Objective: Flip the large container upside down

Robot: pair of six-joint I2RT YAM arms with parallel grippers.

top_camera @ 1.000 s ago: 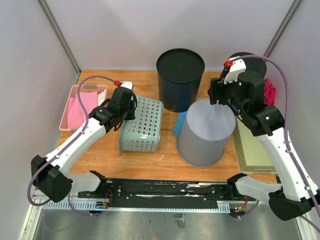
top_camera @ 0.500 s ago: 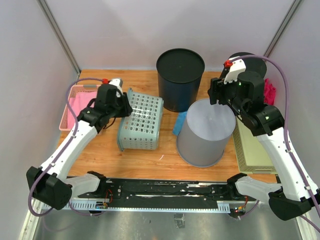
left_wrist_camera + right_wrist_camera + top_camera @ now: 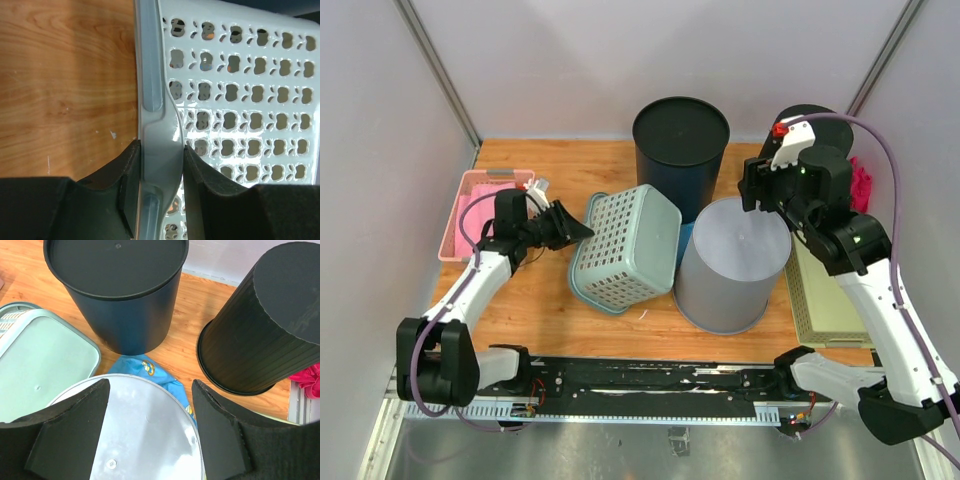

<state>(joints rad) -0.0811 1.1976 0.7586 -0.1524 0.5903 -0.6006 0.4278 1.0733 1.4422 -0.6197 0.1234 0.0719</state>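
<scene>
The large container is a pale green perforated basket (image 3: 630,245). It stands tipped on its rim edge, its solid bottom facing up and to the right, next to the grey bin. My left gripper (image 3: 576,232) is shut on the basket's rim (image 3: 152,90), one finger (image 3: 125,175) outside and one inside the wall. The basket's bottom also shows in the right wrist view (image 3: 45,370). My right gripper (image 3: 756,195) is open and empty, hovering over the top of the upturned grey bin (image 3: 135,440).
The grey bin (image 3: 730,265) stands right of the basket. A dark blue bin (image 3: 680,160) and a black bin (image 3: 265,325) stand at the back. A blue cloth (image 3: 145,367) lies between the bins. A pink tray (image 3: 480,210) is at the left, a beige box (image 3: 825,300) at the right.
My left gripper has turned and moved down a little while holding the rim. The basket has rolled from lying on its side to tipped over, bottom up and to the right. The right arm has not moved.
</scene>
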